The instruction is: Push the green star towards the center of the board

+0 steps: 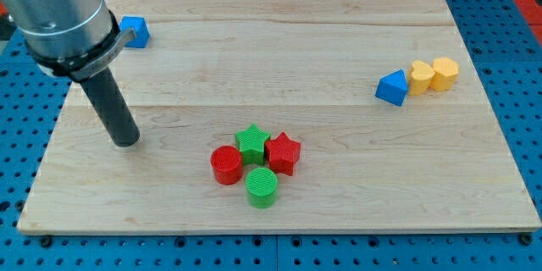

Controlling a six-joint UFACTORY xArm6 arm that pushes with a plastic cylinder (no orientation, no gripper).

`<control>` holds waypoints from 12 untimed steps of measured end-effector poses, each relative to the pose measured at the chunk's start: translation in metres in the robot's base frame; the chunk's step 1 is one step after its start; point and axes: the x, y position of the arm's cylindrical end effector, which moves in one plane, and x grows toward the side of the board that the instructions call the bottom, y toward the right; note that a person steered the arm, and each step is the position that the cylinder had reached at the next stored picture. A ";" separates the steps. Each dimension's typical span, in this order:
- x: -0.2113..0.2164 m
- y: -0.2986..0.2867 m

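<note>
The green star [251, 142] sits on the wooden board [279, 51], below the board's centre. It touches a red cylinder [226, 165] at its lower left, a red star [283, 153] at its right and a green cylinder [262, 187] below it. My tip [126, 141] rests on the board at the view's left, well apart from the cluster, about a quarter of the board's width left of the green star.
A blue cube [135, 31] lies at the board's top left, partly behind the arm. At the right, a blue triangular block [391, 88] touches a row of two yellow blocks [421, 77] [445, 73]. A blue pegboard surrounds the board.
</note>
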 end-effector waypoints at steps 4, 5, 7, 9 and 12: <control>0.090 0.048; 0.091 0.048; 0.090 0.082; 0.090 0.125; 0.076 0.153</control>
